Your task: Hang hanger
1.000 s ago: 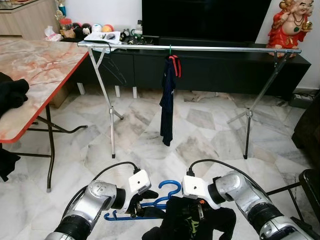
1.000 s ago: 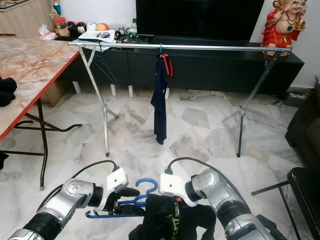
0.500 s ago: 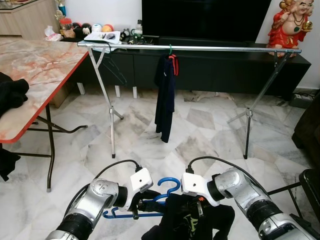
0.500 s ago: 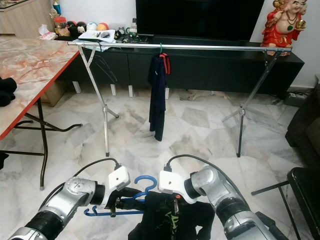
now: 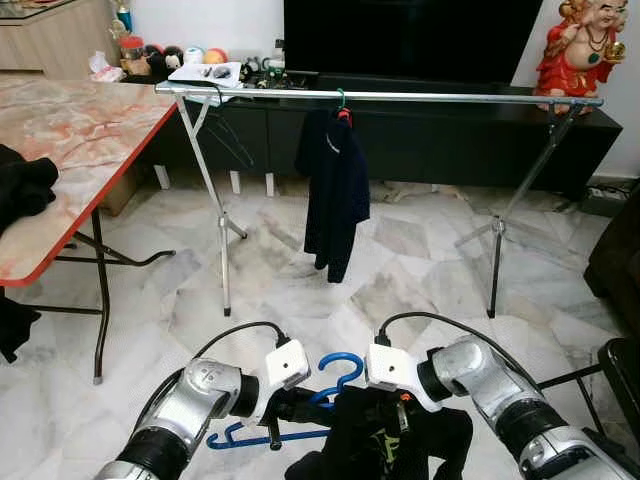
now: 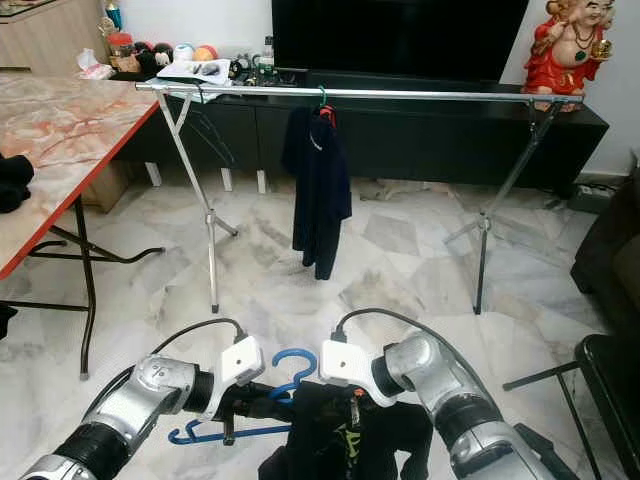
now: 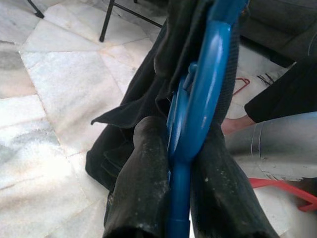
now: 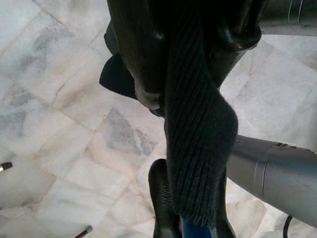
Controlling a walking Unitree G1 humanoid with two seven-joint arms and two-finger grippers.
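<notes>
The blue hanger [image 5: 322,400] sits low at about 6 o'clock in the head views, just in front of the robot's chest and above the marble floor [image 5: 400,270], with its hook curling up between the two wrists. A black garment [image 5: 385,440] is draped on it, bunched toward 5 o'clock under the right arm.

The left hand [image 7: 173,168] has its two black fingers [image 7: 141,183] closed narrowly on the hanger's blue bar, one pad on each side of it, with the dark cloth just beyond. The right hand [image 8: 190,218] pinches a fold of the garment's ribbed dark knit between its fingers, and a bit of blue hanger shows at its fingertips.

Further out, at 12 o'clock, a metal clothes rail [image 5: 450,97] on crossed legs spans the room. A dark navy shirt [image 5: 335,190] hangs from it on a green hook, left of the rail's middle. A thin wire hanger [image 5: 222,130] hangs near the rail's left end.

At 9 o'clock stands a marble-patterned counter [image 5: 80,150] with a red edge, carrying a black cloth [image 5: 22,190]. Behind the rail runs a low black TV cabinet [image 5: 440,140], with a red figurine [image 5: 575,50] at 1 o'clock.
</notes>
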